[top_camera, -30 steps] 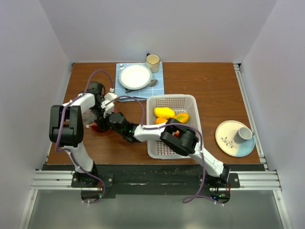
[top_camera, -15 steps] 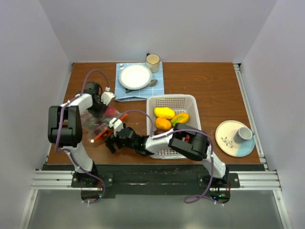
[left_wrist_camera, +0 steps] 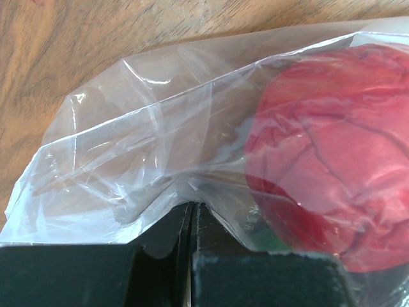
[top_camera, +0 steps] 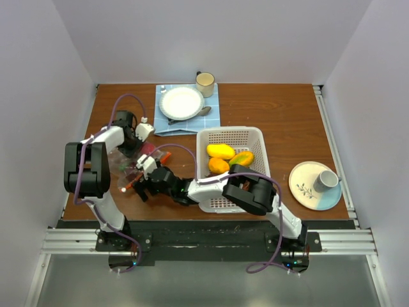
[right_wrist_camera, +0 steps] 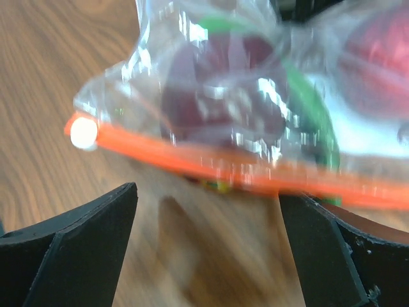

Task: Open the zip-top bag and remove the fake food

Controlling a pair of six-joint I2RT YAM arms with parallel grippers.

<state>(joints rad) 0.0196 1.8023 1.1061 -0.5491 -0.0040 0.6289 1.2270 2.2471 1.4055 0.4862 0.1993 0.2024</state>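
With left claw (left_wrist_camera: 192, 214) clamped flat on a fold of the clear, crinkly plastic zip-top bag (left_wrist_camera: 147, 141), holds its plain end. With right claw (right_wrist_camera: 204, 198) spread wide and empty, faces the orange-red zip strip (right_wrist_camera: 192, 163). Lies at 9 o'clock from the white mesh basket (top_camera: 230, 130), toward 8 o'clock on the brown wooden table (top_camera: 287, 121). Looks light, limp and slippery, lumpy with glossy plastic fake food (right_wrist_camera: 211, 83) in maroon, green and red. Probably best pinched on the stiffer strip, one lip only.
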